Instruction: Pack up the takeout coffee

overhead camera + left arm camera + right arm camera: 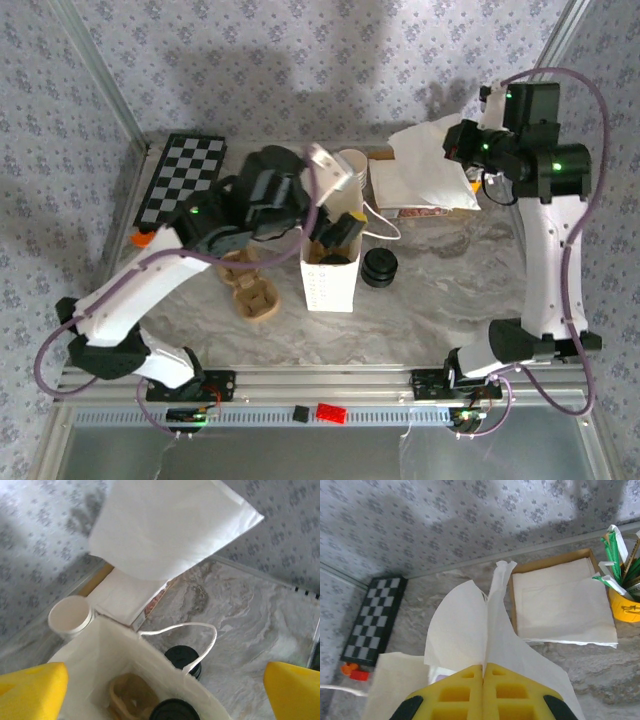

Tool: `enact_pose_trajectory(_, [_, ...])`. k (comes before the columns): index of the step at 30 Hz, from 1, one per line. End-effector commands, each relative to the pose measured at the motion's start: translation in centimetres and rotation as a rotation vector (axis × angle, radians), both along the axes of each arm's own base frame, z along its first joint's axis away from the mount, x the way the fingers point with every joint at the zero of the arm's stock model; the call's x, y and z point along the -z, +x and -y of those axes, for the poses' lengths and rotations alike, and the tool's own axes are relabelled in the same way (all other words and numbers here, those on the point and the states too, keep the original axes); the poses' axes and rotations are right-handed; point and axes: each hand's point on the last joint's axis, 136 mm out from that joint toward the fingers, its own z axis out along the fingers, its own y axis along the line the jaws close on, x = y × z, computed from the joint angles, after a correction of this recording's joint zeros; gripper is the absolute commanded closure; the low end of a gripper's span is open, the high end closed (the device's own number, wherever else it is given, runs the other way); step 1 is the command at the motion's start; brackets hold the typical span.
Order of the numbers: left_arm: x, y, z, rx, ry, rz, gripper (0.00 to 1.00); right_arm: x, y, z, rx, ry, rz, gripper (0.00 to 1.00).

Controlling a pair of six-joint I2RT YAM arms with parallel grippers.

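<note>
Bag [100, 655] upright on surface [250, 610], mouth open. Inside: one coffee [172, 711], black lid up; one brown item [127, 695], unidentified. Outside: one lid stack [176, 655], one cup stack [70, 615]. Left gripper [161, 691] wide open, empty, above bag mouth; coffee well below, down in the bag. Right gripper [484, 680] closed on one napkin [465, 630].

Top external high behind the arm bases, looking down on the marble table [450, 290], left wrist close over the open white paper bag [100, 655], right wrist facing the checkerboard [372, 619] past the right gripper [484, 690] and its napkin [460, 630], bag, board and napkin shared overhead.
</note>
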Motion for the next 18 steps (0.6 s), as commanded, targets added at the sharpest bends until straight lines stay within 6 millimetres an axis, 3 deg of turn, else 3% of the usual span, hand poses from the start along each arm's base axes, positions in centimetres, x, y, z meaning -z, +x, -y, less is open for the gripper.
enact_pose_trajectory(1, [-2.0,0.6,2.9,0.073,-0.018,0.204,0.00,-1.4,-2.9,-0.6,0.004,0.107,-0.018,1.00])
enact_pose_trajectory(7, [-1.3,0.1,6.8,0.215,-0.092,0.338,0.01,-4.4,-5.7,-1.8,-0.021,0.232,0.042,1.00])
enact_pose_trajectory(11, [-0.2,0.3,8.9,0.274,-0.128,0.443,0.00,-5.3,-6.5,-2.7,-0.047,0.299,0.053,1.00])
enact_pose_trajectory(18, [-0.6,3.3,11.4,0.161,-0.202,0.529,0.00,-6.5,-7.8,-4.5,-0.103,0.387,0.070,1.00])
